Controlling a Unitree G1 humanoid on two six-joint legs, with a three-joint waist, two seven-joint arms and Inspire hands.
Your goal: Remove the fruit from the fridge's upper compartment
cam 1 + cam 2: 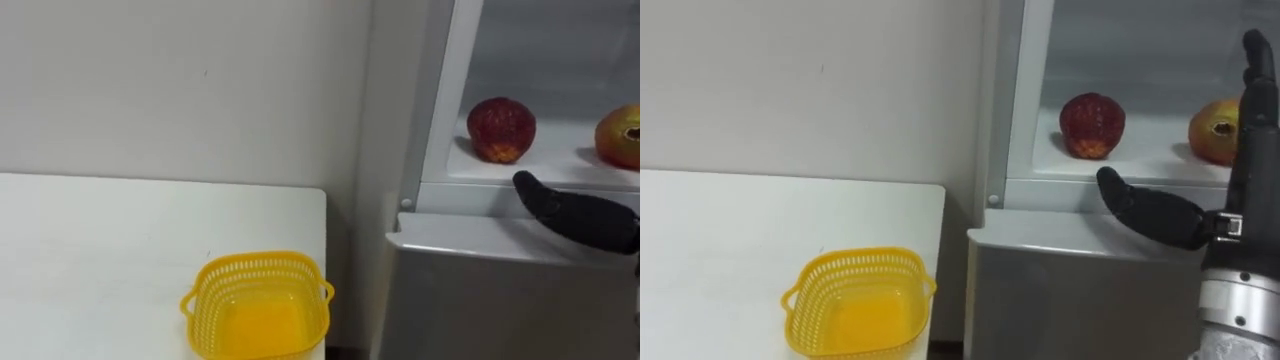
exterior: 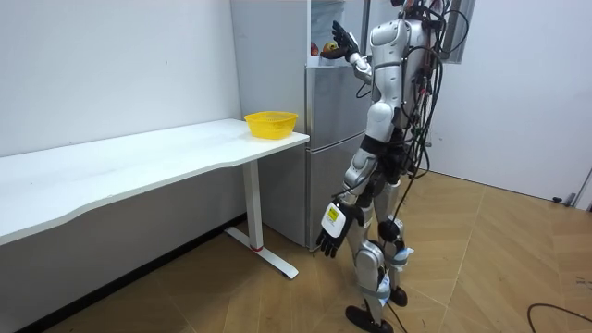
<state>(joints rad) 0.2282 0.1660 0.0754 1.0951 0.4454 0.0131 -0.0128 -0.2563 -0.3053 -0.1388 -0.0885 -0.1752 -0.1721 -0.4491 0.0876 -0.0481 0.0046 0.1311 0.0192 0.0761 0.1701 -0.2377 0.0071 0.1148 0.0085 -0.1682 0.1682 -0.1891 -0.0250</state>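
Two fruits lie on the white shelf of the open upper fridge: a dark red one and, to its right, a yellow-red one. My right hand is raised at the fridge's front edge, below and in front of the yellow-red fruit. It is open, with the thumb out to the left and the fingers upright, and touches neither fruit. My left hand hangs at my side with relaxed fingers and holds nothing.
A yellow mesh basket stands empty at the near right corner of the white table, left of the fridge. The grey lower fridge door is closed. I stand facing the fridge.
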